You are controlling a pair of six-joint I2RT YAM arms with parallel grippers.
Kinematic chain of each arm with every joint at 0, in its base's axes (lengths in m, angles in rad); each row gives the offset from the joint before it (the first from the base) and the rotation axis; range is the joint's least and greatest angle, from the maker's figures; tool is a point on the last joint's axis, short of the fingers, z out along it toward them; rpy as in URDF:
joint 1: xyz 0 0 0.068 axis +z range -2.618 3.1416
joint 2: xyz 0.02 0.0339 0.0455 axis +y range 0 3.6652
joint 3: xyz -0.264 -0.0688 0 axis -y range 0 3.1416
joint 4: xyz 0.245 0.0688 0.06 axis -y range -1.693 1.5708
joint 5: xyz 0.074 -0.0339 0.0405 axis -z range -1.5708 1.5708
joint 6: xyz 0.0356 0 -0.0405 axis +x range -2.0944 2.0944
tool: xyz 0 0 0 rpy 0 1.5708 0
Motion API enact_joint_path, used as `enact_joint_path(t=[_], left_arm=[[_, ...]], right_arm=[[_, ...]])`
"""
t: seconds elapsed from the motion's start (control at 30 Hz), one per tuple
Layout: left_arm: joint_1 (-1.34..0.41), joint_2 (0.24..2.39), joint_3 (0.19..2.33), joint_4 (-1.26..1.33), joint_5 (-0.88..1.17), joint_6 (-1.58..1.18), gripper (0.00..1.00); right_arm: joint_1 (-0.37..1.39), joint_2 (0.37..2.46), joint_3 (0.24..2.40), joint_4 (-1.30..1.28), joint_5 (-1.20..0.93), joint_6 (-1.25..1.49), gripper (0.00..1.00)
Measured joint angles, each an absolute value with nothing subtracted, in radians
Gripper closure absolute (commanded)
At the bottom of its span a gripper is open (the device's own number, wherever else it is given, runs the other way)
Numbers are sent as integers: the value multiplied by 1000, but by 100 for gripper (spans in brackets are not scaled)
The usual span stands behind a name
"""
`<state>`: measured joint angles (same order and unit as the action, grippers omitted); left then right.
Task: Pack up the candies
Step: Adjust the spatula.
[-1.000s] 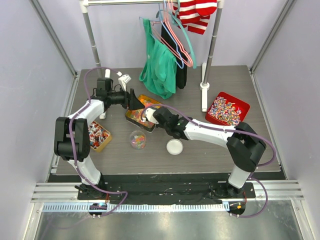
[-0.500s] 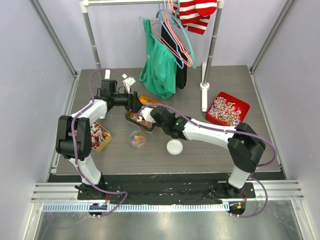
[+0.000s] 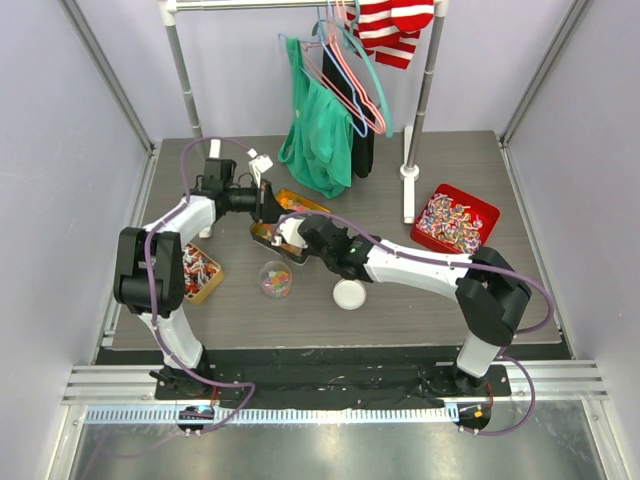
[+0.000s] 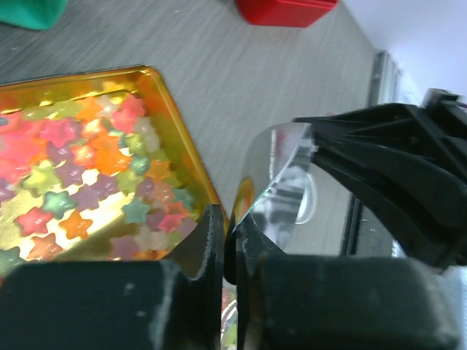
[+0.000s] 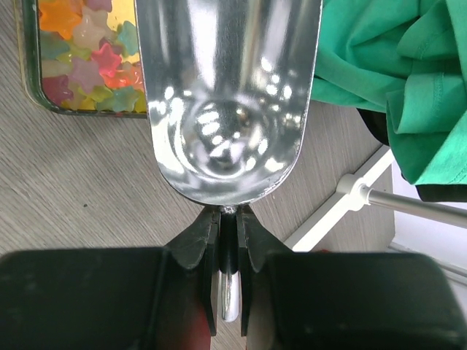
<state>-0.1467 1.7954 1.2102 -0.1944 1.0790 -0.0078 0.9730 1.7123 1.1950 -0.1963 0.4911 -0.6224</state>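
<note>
The candies (image 4: 87,175) are small star-shaped pieces in many colours, lying in a large gold tin (image 4: 182,146). My left gripper (image 4: 232,219) is shut on the front edge of a shiny metal scoop. My right gripper (image 5: 229,219) is shut on the handle of the same scoop (image 5: 226,95). The scoop's bowl is empty and hangs beside the tin's edge, with candies (image 5: 87,58) at the upper left. In the top view the right gripper (image 3: 303,230) is over the tin (image 3: 262,236). The scoop (image 4: 281,182) also shows between the left fingers.
A small clear jar (image 3: 275,279) with a few candies stands in front of the tin, its white lid (image 3: 349,293) to the right. A smaller gold tin (image 3: 195,272) sits at the left, a red tray (image 3: 455,218) at the right. A green shirt (image 3: 318,130) hangs from the rack behind.
The left gripper's jaws went from wide open to shut on the scoop's edge. The right arm shifted slightly left with the scoop.
</note>
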Motion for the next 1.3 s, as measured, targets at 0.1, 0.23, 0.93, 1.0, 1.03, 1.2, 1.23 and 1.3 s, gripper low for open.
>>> enact_joint_path(t=[0.1,0.23,0.93,1.0,1.03,1.2,1.23,1.3], left_arm=[[-147,1817,1248,-245,1134,22,100],[-145,1860,1302,-326,1187,81,100],[-160,2056,1571,-880,1305,492,100],[-160,2083,1617,-973,1317,569,100],[-158,2101,1647,-1037,1328,622,100],[-138,2201,1803,-1237,1382,909,100],[-132,2216,1822,-1248,1391,951,100],[-118,2231,1831,-1271,1404,1010,100]], right_arm=[[968,1709,1195,-202,487,-623,99],[968,1698,1193,-213,483,-625,99],[960,1603,1193,-250,303,-599,76],[960,1593,1193,-249,300,-599,74],[960,1585,1192,-247,299,-599,73],[960,1523,1177,-248,280,-595,71],[960,1512,1176,-249,273,-594,71],[960,1500,1176,-248,262,-590,71]])
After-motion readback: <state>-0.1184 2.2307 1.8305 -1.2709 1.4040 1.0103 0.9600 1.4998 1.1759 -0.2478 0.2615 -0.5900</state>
